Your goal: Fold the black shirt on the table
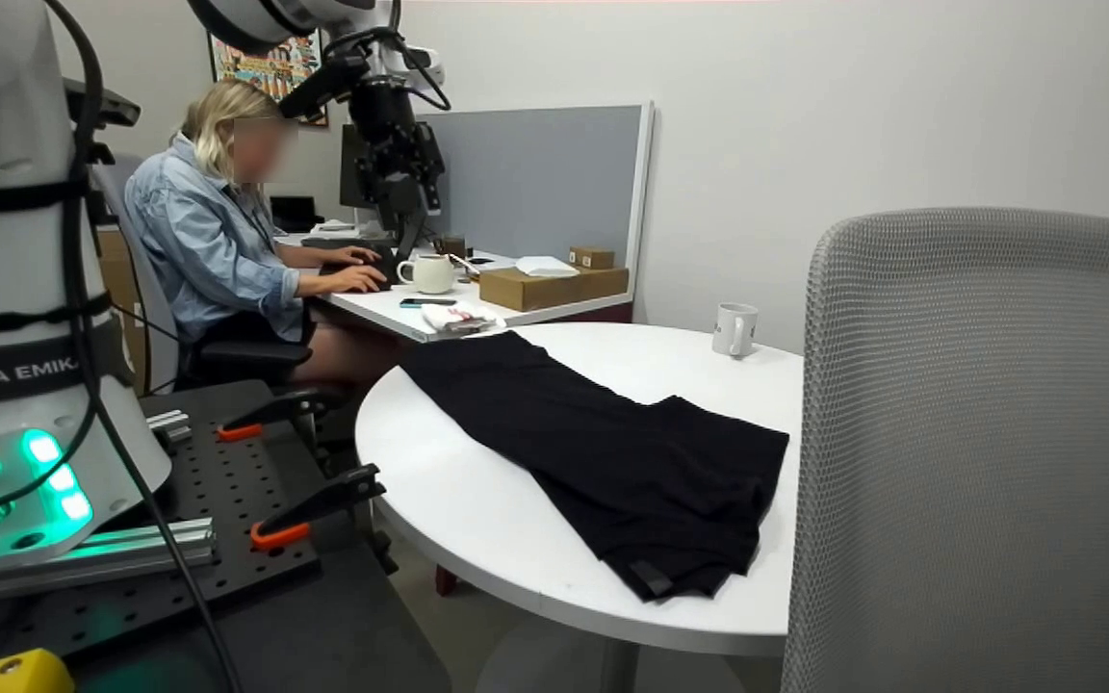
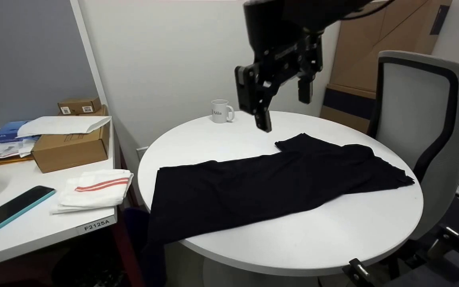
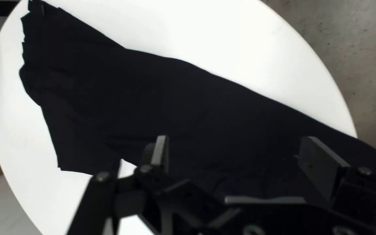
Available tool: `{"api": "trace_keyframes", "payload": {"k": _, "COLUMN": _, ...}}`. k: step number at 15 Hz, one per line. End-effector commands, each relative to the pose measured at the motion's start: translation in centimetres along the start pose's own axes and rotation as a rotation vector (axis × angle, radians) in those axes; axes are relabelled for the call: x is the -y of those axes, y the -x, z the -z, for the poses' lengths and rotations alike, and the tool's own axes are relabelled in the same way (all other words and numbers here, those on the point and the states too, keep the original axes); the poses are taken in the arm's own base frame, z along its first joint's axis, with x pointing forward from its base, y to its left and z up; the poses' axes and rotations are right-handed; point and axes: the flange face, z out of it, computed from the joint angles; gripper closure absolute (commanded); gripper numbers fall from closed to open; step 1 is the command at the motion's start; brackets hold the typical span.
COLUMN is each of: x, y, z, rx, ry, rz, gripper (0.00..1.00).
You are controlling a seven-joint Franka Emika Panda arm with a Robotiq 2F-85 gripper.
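Note:
The black shirt lies spread in a long strip across the round white table. In an exterior view the shirt has one end hanging over the table's edge, and its opposite end is bunched and uneven. In the wrist view the shirt runs diagonally over the table. My gripper is raised above the table, apart from the cloth. In the wrist view the gripper has its fingers wide apart with nothing held between them. The gripper's own parts hide some of the shirt there.
A white mug stands near the table's far rim. A grey mesh chair is against the table. A desk with boxes adjoins it, where a person sits. Clamps hold the robot's base plate.

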Motion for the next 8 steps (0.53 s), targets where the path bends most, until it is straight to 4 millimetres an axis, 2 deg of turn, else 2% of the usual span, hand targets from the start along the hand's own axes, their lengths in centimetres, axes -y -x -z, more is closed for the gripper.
{"api": "trace_keyframes", "payload": {"k": 1, "x": 5.6, "y": -1.4, "z": -1.4, "rx": -0.008, "ry": -0.02, "rz": 0.038, "gripper": 0.0}}
{"api": "trace_keyframes", "payload": {"k": 5, "x": 9.8, "y": -3.4, "z": -3.0, "rx": -0.037, "ry": -0.014, "rz": -0.006, "gripper": 0.0}}
{"api": "trace_keyframes", "payload": {"k": 8, "x": 12.7, "y": -6.0, "z": -4.4, "rx": -0.051, "ry": 0.026, "rz": -0.03, "gripper": 0.0}}
